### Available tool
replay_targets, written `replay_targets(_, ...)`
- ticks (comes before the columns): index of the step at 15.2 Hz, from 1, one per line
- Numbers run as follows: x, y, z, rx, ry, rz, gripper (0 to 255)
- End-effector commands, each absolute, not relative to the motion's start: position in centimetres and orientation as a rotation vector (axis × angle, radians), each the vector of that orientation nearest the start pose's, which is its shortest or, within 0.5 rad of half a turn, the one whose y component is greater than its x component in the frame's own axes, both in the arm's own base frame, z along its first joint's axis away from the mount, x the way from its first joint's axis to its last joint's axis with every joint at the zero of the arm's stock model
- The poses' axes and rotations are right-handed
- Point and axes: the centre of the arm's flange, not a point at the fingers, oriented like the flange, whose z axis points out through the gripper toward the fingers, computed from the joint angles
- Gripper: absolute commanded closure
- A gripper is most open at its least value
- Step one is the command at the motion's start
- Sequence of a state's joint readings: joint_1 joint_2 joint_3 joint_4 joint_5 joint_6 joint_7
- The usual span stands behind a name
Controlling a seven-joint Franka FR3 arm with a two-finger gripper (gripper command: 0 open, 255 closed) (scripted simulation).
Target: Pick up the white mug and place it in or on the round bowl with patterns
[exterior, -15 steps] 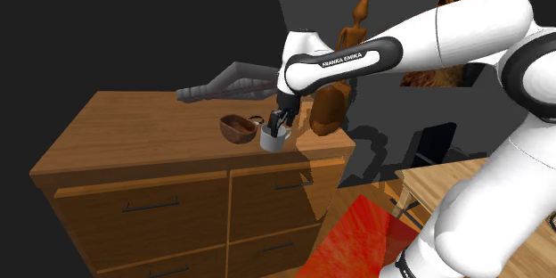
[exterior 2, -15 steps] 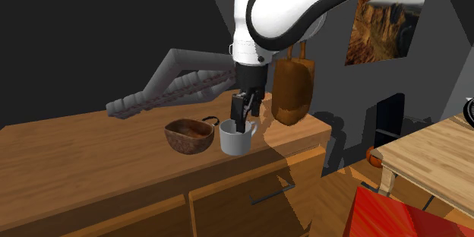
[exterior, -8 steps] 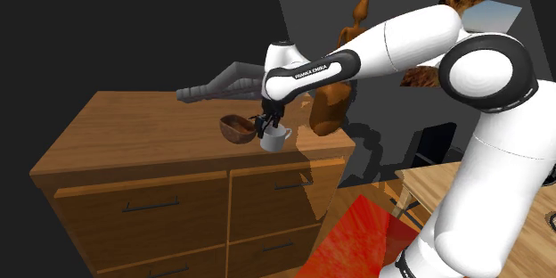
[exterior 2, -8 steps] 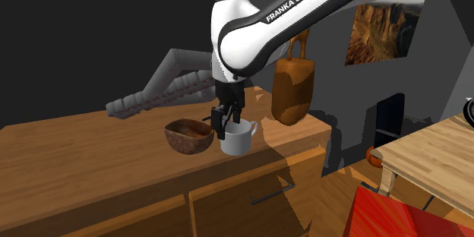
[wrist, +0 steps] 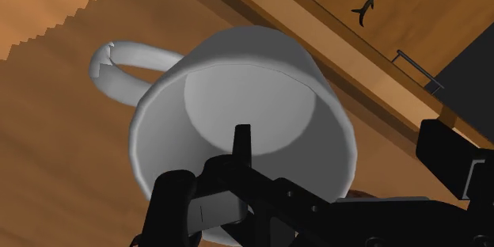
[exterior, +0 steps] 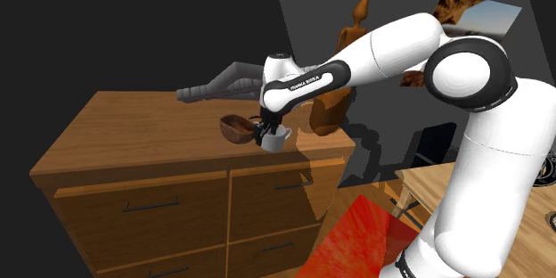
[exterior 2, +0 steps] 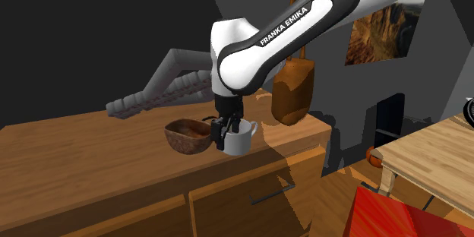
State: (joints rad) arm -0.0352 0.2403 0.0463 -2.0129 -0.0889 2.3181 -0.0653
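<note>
The white mug (exterior: 275, 139) (exterior 2: 238, 140) (wrist: 237, 119) is upright just beside the round brown patterned bowl (exterior: 236, 127) (exterior 2: 188, 135) on the wooden dresser top (exterior: 134, 129). My gripper (exterior: 265, 130) (exterior 2: 223, 131) (wrist: 207, 165) is open around the mug's rim on the side nearest the bowl, one finger inside the cup and one outside. In the wrist view the handle (wrist: 119, 67) sticks out to the side, away from the fingers. The mug's base touches the wood.
A grey hand-shaped sculpture (exterior: 223, 82) (exterior 2: 163, 83) lies behind the bowl. A brown wooden figure (exterior: 331, 98) (exterior 2: 293, 83) stands at the dresser's far corner. The dresser's front edge (exterior 2: 251, 169) runs close to the mug. A red rug (exterior: 356, 241) and a wooden table (exterior 2: 425, 159) are below.
The arm has swung toward the bowl, while the mug has stayed where it was, upright. The gripper has moved to the rim and is still open.
</note>
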Motion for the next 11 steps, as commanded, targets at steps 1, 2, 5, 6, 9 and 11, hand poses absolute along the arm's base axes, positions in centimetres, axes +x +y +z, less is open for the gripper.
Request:
replay_targets(1,60.02,0.44,33.91,-3.191,-0.213,-0.103,0)
replay_targets(2,60.03,0.43,33.91,-3.191,-0.213,-0.103,0)
replay_targets(5,60.03,0.43,33.91,-3.191,-0.213,-0.103,0)
replay_targets(6,60.02,0.44,33.92,-3.191,-0.213,-0.103,0)
replay_targets(9,60.02,0.44,33.92,-3.191,-0.213,-0.103,255)
replay_targets(11,60.02,0.44,33.92,-3.191,-0.213,-0.103,255)
